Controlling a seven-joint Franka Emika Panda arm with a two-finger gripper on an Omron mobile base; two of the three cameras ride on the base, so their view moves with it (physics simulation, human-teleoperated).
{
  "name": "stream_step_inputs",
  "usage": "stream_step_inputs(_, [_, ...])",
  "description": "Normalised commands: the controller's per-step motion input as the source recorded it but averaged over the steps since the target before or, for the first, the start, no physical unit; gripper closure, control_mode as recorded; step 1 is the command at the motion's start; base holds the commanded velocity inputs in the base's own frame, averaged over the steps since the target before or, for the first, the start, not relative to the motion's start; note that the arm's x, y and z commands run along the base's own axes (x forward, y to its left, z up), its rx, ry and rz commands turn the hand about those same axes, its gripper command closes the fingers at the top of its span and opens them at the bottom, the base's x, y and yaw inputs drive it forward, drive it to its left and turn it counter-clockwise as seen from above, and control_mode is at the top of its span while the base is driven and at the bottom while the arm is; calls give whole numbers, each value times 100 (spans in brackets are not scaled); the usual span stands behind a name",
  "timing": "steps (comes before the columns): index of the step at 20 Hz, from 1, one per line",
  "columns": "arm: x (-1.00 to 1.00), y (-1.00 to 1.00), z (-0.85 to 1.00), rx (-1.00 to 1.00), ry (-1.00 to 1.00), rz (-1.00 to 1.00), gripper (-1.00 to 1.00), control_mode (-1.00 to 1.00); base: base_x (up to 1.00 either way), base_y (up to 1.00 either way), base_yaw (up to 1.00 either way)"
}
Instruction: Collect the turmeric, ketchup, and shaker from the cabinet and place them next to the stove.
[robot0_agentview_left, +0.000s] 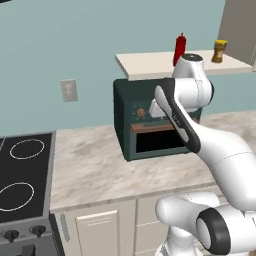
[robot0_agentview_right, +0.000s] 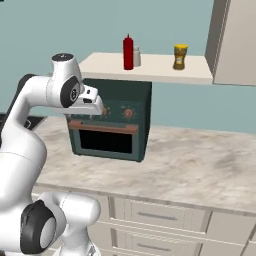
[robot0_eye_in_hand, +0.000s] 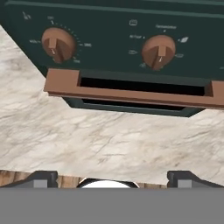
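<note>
Nearest, in the hand view, the gripper (robot0_eye_in_hand: 112, 177) is seen with its two dark fingertips (robot0_eye_in_hand: 41, 178) set far apart at the bottom edge; it is released, and nothing is held between them. Below it lies marbled counter (robot0_eye_in_hand: 109, 140).

Just beyond, one dark green toaster oven (robot0_eye_in_hand: 131, 52) is faced by the hand. Two copper knobs (robot0_eye_in_hand: 57, 43) and one copper door handle (robot0_eye_in_hand: 131, 92) are counted on it in the hand view. The oven's top and sides are cut off there.

In the left base view, one black stove (robot0_agentview_left: 22, 172) is seen at the left, with two white ring outlines counted; its left part is cut off by the frame. Cream drawer fronts (robot0_agentview_right: 150, 217) are seen under the counter.

Farthest, on the cabinet shelf (robot0_agentview_right: 160, 70) above the oven, three items are counted in the right base view: one ketchup (robot0_agentview_right: 128, 52), one shaker (robot0_agentview_right: 136, 57) just behind it and partly hidden, and one turmeric (robot0_agentview_right: 180, 56) well apart toward the taupe door (robot0_agentview_right: 235, 40). In the left base view the arm's joint is seen covering the ketchup's base.
</note>
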Motion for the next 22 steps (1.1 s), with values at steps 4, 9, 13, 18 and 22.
stream_step_inputs(4, [0,0,0,0,0,0,-100,100,29,-2,-5])
stream_step_inputs(9, [0,0,0,0,0,0,-100,100,55,1,-1])
stream_step_inputs(13, [0,0,0,0,0,0,-100,100,70,11,0])
stream_step_inputs(18, [0,0,0,0,0,0,-100,100,38,9,0])
stream_step_inputs(22, [0,0,0,0,0,0,-100,100,0,0,0])
